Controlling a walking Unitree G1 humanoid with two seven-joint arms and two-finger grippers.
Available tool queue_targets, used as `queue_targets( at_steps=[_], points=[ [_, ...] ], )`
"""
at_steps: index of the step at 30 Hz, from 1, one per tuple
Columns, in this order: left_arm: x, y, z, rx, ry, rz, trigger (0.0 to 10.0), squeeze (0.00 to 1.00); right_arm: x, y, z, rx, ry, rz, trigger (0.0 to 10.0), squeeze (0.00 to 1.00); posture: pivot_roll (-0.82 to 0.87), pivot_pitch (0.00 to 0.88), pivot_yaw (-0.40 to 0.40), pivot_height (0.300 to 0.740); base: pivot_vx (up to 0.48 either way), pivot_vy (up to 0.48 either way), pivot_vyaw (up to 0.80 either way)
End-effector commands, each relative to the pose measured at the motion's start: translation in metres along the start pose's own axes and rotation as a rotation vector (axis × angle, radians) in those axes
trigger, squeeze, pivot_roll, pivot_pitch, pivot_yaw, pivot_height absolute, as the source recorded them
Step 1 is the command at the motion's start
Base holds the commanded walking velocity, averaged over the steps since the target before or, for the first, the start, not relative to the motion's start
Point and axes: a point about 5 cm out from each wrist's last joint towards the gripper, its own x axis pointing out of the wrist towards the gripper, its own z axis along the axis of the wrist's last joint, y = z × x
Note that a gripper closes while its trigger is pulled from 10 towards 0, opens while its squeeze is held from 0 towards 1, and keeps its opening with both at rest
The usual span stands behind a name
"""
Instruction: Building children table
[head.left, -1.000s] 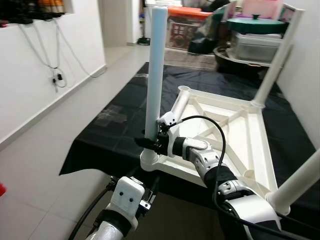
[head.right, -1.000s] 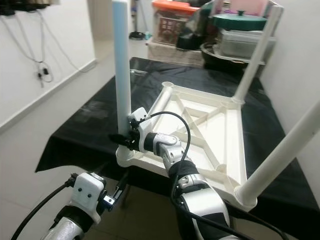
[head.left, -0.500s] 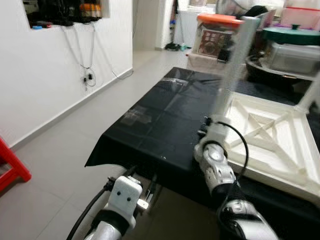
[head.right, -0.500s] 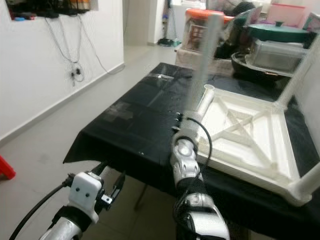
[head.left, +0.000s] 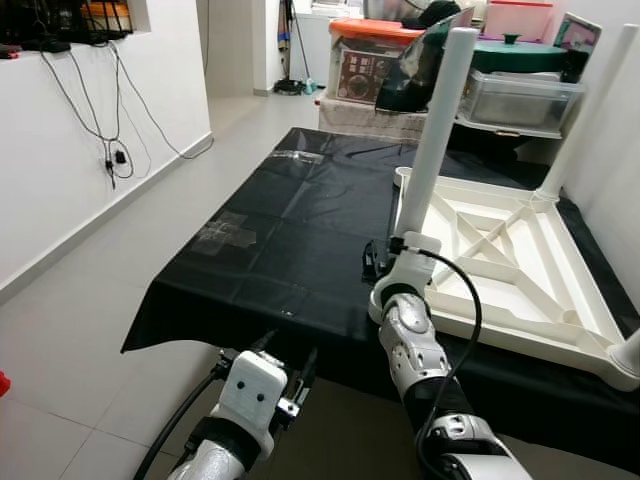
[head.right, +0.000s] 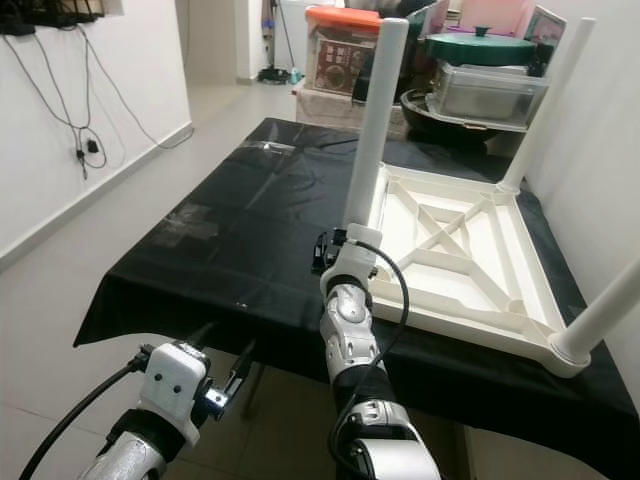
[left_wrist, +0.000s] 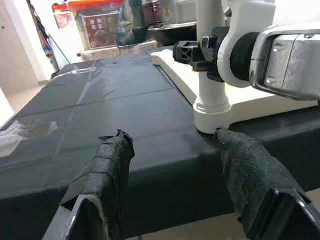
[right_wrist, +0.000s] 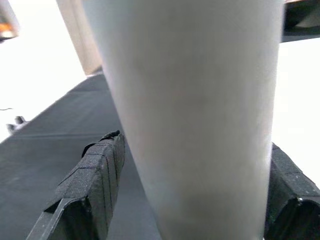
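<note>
The right gripper (head.left: 378, 258) sits at the centre of the left eye view, its black fingers (right_wrist: 87, 192) open on either side of the white table leg (head.left: 432, 130), low down near where the leg meets the frame. The left gripper (left_wrist: 172, 180) hangs low at the bottom of that view, below the near table edge, its two cloth-wrapped fingers spread apart and holding nothing. Largest in the scene is the black-covered table (head.left: 290, 230), running from the lower left toward the upper middle. On its right half lies the upturned white children's table frame (head.left: 500, 265), underside ribs showing, with that leg standing upright from its near left corner and another white leg (head.left: 588, 100) rising at the far right corner. Behind, in the upper right, stand storage boxes (head.left: 522, 95) and an orange-lidded bin (head.left: 370, 55). Cables (head.left: 110, 110) hang on the white wall at upper left.
</note>
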Motion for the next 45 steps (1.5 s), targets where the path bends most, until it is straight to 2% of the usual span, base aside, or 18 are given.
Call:
queue_targets(
  at_steps=[1, 2, 6, 9, 11, 14, 21, 22, 24, 27, 28, 30, 31, 33, 34, 35, 40, 45],
  points=[
    [0.0, -0.001, -0.005, -0.009, 0.023, -0.005, 10.0, 0.0, 0.006, 0.022, 0.012, 0.06, 0.001, 0.285, 10.0, 0.0, 0.14, 0.0, -0.082, 0.74, 0.0, 0.0, 0.0],
    [0.0, -0.001, -0.005, -0.009, 0.023, -0.005, 10.0, 0.0, 0.006, 0.022, 0.012, 0.06, 0.001, 0.285, 10.0, 0.0, 0.14, 0.0, -0.082, 0.74, 0.0, 0.0, 0.0],
    [0.001, 0.0, -0.005, -0.01, 0.022, -0.005, 10.0, 0.0, 0.0, 0.028, 0.008, 0.133, 0.162, 0.765, 10.0, 0.0, 0.14, 0.0, -0.083, 0.74, 0.0, 0.0, 0.0],
    [0.001, 0.0, -0.005, -0.01, 0.022, -0.005, 10.0, 0.0, 0.0, 0.028, 0.008, 0.133, 0.162, 0.765, 10.0, 0.0, 0.14, 0.0, -0.083, 0.74, 0.0, 0.0, 0.0],
    [0.0, 0.0, -0.005, -0.009, 0.022, -0.003, 10.0, 0.0, -0.012, 0.038, 0.009, 0.148, 0.227, 1.055, 10.0, 0.0, 0.15, 0.0, -0.084, 0.74, 0.0, 0.0, 0.0],
    [0.0, 0.0, -0.004, -0.007, 0.021, -0.001, 10.0, 0.0, -0.022, 0.048, 0.005, 0.087, 0.28, 1.245, 10.0, 0.0, 0.15, 0.0, -0.084, 0.74, 0.0, 0.0, 0.0],
    [0.0, 0.0, -0.004, -0.007, 0.02, 0.001, 10.0, 0.0, -0.029, 0.064, -0.01, -0.062, 0.327, 1.328, 10.0, 0.0, 0.15, 0.0, -0.091, 0.74, 0.0, 0.0, 0.0],
    [-0.001, 0.0, -0.004, -0.008, 0.02, 0.002, 10.0, 0.0, -0.023, 0.069, -0.012, -0.121, 0.288, 1.213, 0.0, 0.0, 0.15, 0.0, -0.091, 0.74, 0.0, 0.0, 0.0],
    [-0.001, 0.0, -0.004, -0.008, 0.02, 0.002, 10.0, 0.0, -0.023, 0.069, -0.012, -0.121, 0.288, 1.213, 0.0, 0.0, 0.15, 0.0, -0.091, 0.74, 0.0, 0.0, 0.0],
    [-0.001, -0.001, -0.004, -0.009, 0.02, 0.003, 10.0, 0.0, -0.007, 0.062, -0.012, -0.16, 0.228, 0.905, 0.0, 0.0, 0.15, 0.0, -0.09, 0.74, 0.0, 0.0, 0.0],
    [-0.001, -0.001, -0.004, -0.009, 0.02, 0.003, 10.0, 0.0, -0.007, 0.062, -0.012, -0.16, 0.228, 0.905, 0.0, 0.0, 0.15, 0.0, -0.09, 0.74, 0.0, 0.0, 0.0],
    [-0.001, -0.002, -0.005, -0.011, 0.021, 0.001, 10.0, 0.0, 0.01, 0.032, -0.005, -0.129, 0.173, 0.476, 0.0, 0.0, 0.14, 0.0, -0.087, 0.74, 0.0, 0.0, 0.0],
    [-0.001, -0.002, -0.005, -0.011, 0.021, 0.001, 10.0, 0.0, 0.01, 0.032, -0.005, -0.129, 0.173, 0.476, 0.0, 0.0, 0.14, 0.0, -0.087, 0.74, 0.0, 0.0, 0.0],
    [-0.001, -0.002, -0.005, -0.011, 0.022, -0.001, 10.0, 0.0, 0.016, -0.011, 0.001, -0.091, 0.131, 0.0, 0.0, 0.0, 0.14, 0.0, -0.085, 0.74, 0.0, 0.0, 0.0],
    [-0.001, -0.002, -0.005, -0.011, 0.022, -0.001, 10.0, 0.0, 0.016, -0.011, 0.001, -0.091, 0.131, 0.0, 0.0, 0.0, 0.14, 0.0, -0.085, 0.74, 0.0, 0.0, 0.0],
    [-0.001, -0.002, -0.006, -0.011, 0.021, -0.002, 10.0, 0.0, 0.013, -0.027, 0.004, -0.081, 0.102, -0.183, 0.0, 0.0, 0.14, 0.0, -0.086, 0.74, 0.0, 0.0, 0.0],
    [0.0, -0.002, -0.006, -0.009, 0.019, -0.005, 10.0, 0.0, 0.002, -0.037, 0.009, -0.002, 0.063, -0.455, 0.0, 0.0, 0.14, 0.0, -0.087, 0.74, 0.0, 0.0, 0.0],
    [0.0, -0.002, -0.005, -0.007, 0.017, -0.004, 10.0, 0.0, 0.001, -0.023, 0.008, 0.007, 0.061, -0.434, 0.0, 0.0, 0.14, 0.0, -0.084, 0.74, 0.0, 0.0, 0.0]
  ],
)
